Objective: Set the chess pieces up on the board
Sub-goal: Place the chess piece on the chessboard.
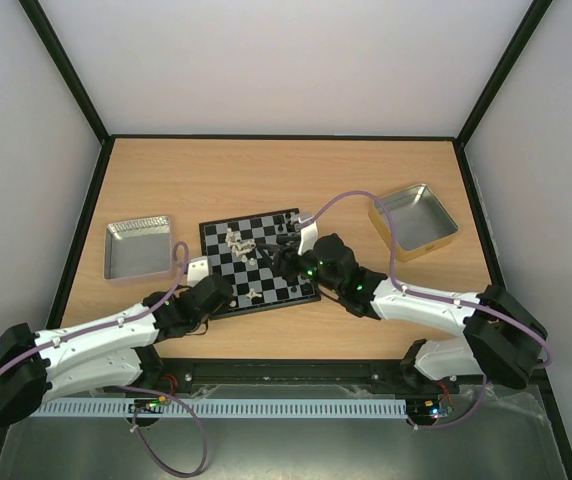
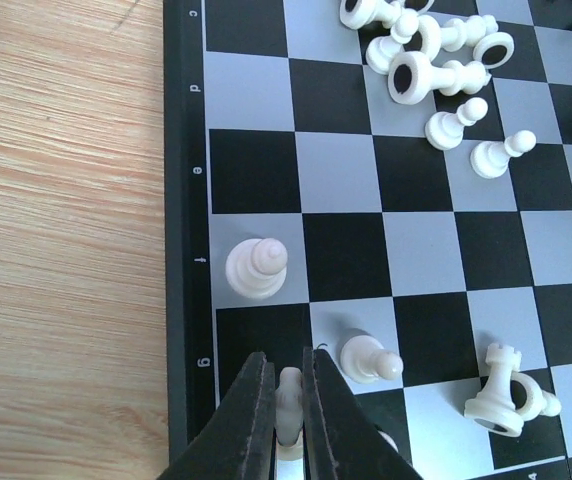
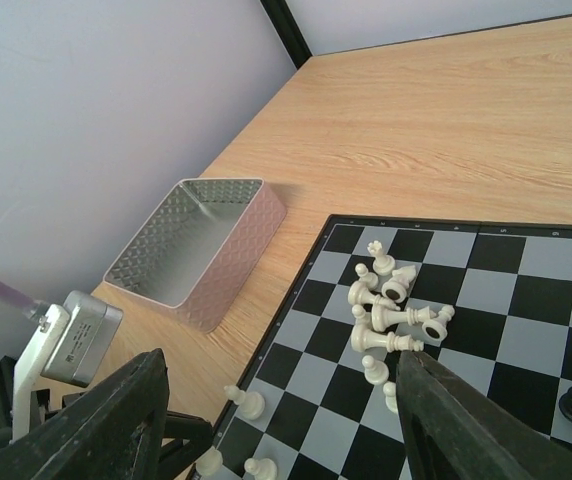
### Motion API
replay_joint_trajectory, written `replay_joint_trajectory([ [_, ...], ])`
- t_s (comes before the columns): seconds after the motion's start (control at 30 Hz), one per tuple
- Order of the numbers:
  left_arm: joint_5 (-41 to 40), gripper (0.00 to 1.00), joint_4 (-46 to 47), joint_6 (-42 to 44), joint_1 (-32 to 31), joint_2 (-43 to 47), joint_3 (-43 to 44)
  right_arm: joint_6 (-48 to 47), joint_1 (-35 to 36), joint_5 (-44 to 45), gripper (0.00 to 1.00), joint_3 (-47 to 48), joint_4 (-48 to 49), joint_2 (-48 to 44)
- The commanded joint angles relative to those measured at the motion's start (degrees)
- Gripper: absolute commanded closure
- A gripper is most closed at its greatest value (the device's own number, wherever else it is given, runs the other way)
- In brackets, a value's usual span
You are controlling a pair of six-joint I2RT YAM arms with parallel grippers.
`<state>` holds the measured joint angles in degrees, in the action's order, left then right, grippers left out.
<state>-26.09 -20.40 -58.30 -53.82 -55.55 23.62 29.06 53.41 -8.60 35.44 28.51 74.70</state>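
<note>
Clamping cream-white chess piece (image 2: pixel 288 405) in left gripper (image 2: pixel 286 362) beside rim of black-and-grey checked board (image 2: pixel 181 250).
Over board: right gripper (image 3: pixel 281 400), fingers apart.

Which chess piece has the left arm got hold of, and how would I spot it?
Find the checked board in the middle, then its lettered rim on the left arm's side, near the g. There a cream-white piece is pinched in the shut left tool. The other white pieces nearby lie or stand free.
</note>
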Motion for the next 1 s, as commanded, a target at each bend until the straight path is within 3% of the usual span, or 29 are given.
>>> replay_joint_trajectory([
  [0.0,-2.24,0.96,4.2,1.5,-0.32,-1.27,-1.11,0.47,-0.16,1.12,0.38,0.23,-0.54,0.77],
  [0.4,-4.99,0.93,3.82,1.76,-0.34,-5.89,-0.33,0.38,-0.2,1.13,0.38,0.59,-0.82,1.59],
  [0.87,-2.84,0.77,4.29,2.23,-0.32,-5.42,-0.44,0.73,-0.21,-0.04,0.38,1.47,-1.09,2.96],
  [0.97,-1.45,0.69,2.95,2.15,-0.32,-4.78,0.64,0.82,-0.23,-0.02,0.38,1.45,-1.32,2.67],
])
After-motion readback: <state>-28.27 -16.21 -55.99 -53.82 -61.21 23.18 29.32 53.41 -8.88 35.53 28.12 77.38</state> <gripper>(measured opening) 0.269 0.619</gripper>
